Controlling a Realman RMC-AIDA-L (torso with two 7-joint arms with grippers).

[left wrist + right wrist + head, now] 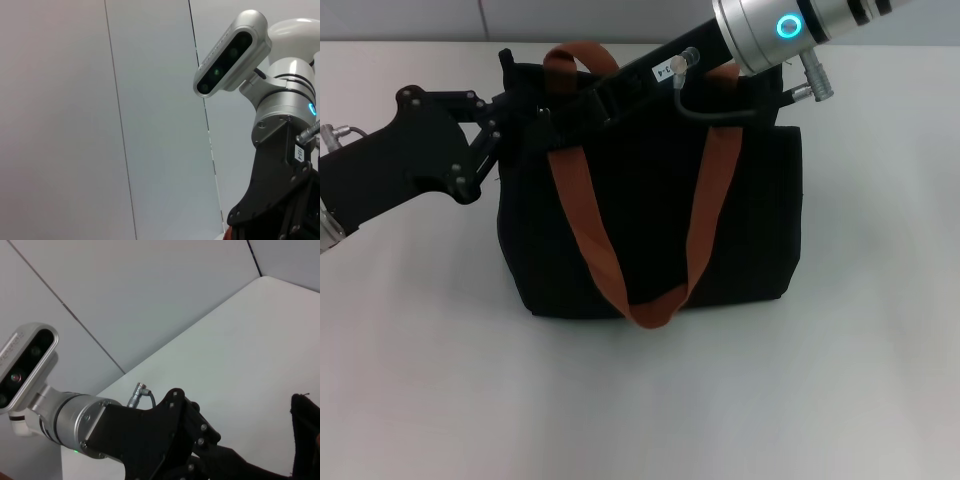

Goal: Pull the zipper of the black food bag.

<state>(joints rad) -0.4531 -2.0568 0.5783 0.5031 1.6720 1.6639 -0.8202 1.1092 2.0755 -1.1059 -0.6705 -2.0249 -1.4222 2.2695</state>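
The black food bag (650,225) stands upright a little left of the middle of your white counter (840,380). It is a boxy fabric tote, and its near face is turned toward you. Its mouth lies along the far upper edge, under both arms, so you cannot see whether anything is inside. Two orange-brown handle straps (588,230) run down the near face and meet in a loop that hangs close to the bag's bottom edge; one strap arches up at the far left corner of the top.

You cannot pick out the zipper in any view; the upper edge where it would sit is covered by the arms.

Your left gripper (505,120) comes in from the left and sits against the bag's upper left corner. Its black linkage is visible, but the fingertips merge with the black fabric, so you cannot tell whether they are clamped on something. Your right gripper (570,110) reaches in from the far right, its silver wrist with a lit blue ring over the bag's top, and its black body lies across the upper edge toward the left corner. Its fingers are also lost against the bag, so their state cannot be told.

The counter is plain and white. Behind it stands a pale grey panelled wall (100,120) with thin dark seams.
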